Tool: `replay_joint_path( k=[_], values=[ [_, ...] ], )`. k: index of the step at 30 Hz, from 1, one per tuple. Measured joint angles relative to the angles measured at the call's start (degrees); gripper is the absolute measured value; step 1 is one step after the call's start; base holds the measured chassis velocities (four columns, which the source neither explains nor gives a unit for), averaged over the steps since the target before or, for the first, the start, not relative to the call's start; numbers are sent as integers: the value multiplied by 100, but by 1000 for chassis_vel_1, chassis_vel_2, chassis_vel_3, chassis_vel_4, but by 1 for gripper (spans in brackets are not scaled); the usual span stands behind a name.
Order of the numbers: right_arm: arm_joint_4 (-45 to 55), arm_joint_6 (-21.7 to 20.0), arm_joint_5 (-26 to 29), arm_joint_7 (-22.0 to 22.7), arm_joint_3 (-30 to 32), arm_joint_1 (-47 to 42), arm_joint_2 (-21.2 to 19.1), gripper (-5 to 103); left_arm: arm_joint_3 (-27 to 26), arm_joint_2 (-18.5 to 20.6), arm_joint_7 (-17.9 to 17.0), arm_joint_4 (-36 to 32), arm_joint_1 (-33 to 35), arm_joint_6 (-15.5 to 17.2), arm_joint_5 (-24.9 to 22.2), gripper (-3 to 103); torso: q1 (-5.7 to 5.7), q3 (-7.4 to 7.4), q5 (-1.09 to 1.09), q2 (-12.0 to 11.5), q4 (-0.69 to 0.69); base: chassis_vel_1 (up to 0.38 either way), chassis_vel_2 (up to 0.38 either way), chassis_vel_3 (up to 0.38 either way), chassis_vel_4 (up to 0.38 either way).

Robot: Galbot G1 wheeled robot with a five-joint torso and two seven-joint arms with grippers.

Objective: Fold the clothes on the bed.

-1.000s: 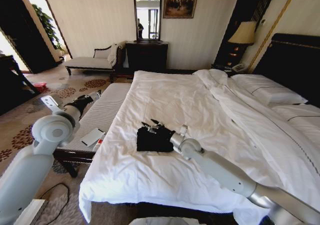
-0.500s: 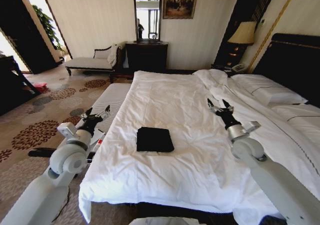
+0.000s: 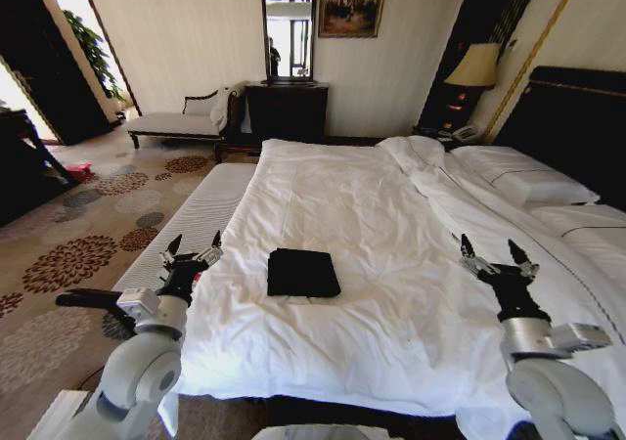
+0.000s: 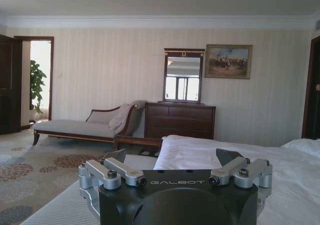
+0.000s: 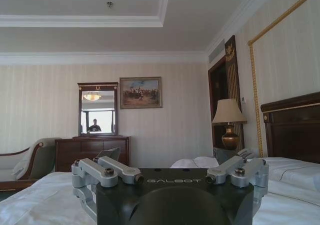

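We see the clothes [image 3: 303, 273] folded into a compact black rectangle, apparently flat, near the bed's [image 3: 323, 186] foot edge. Our left gripper [image 3: 193, 247] and right gripper [image 3: 486, 254] hover released, fingers spread.

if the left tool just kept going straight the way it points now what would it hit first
Probably nothing nearby. The left tool, open, points level across the room, over the striped bench beside the bed. Its line runs toward the dark dresser by the far wall, though depth is unclear.
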Motion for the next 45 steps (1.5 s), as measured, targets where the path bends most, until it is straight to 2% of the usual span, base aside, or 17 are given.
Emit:
replay_joint_path(
  k=[4,8,20,45],
  values=[
    [94,25,-252,-72,-29,-109,339,100,35,-194,81,-57,247,-92,244,100,1,1,-1,-1,1,0,0,0,0],
    [105,92,-442,-129,-40,-132,417,100,43,-265,120,-32,253,-114,225,100,1,1,0,-1,-1,0,0,0,0],
    [145,91,-505,-169,36,-171,321,100,10,-558,215,101,263,-169,273,100,2,1,0,-1,0,0,0,0,0],
    [138,77,-486,-174,25,-158,303,100,7,-547,214,107,250,-157,243,100,2,1,0,-1,0,0,0,0,0]
  ],
)
